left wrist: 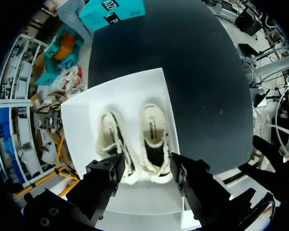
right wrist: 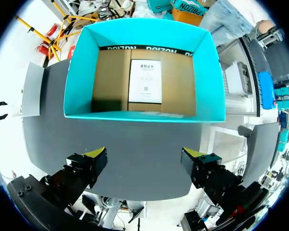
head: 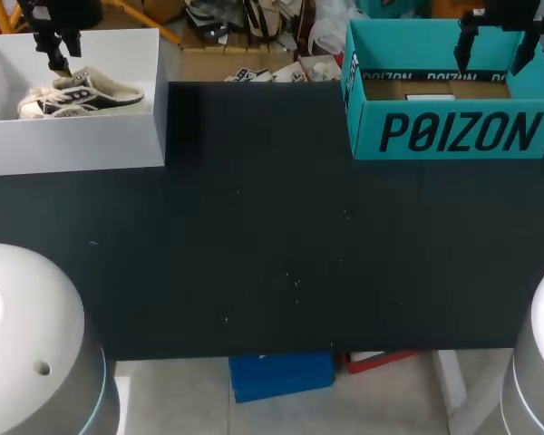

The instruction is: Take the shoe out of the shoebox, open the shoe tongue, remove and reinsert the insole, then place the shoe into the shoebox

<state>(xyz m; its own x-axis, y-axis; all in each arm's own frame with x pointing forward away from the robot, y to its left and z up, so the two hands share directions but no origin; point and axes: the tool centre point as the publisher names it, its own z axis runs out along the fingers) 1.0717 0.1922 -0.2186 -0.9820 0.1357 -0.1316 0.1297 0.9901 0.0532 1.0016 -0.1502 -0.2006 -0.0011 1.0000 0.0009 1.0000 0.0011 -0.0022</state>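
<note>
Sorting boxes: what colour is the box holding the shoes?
The box is white, clearest in left wrist view.

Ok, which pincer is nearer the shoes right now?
Left. The left pincer hangs open over the white box, above the shoes. The right pincer is across the table, open above the teal box.

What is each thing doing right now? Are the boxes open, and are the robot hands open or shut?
white box: open, two shoes inside.
shoes: lying side by side in the white box, openings up.
teal box: open, only a paper label on its floor.
left hand: open, above the shoes.
right hand: open, empty, over the teal box.
</note>
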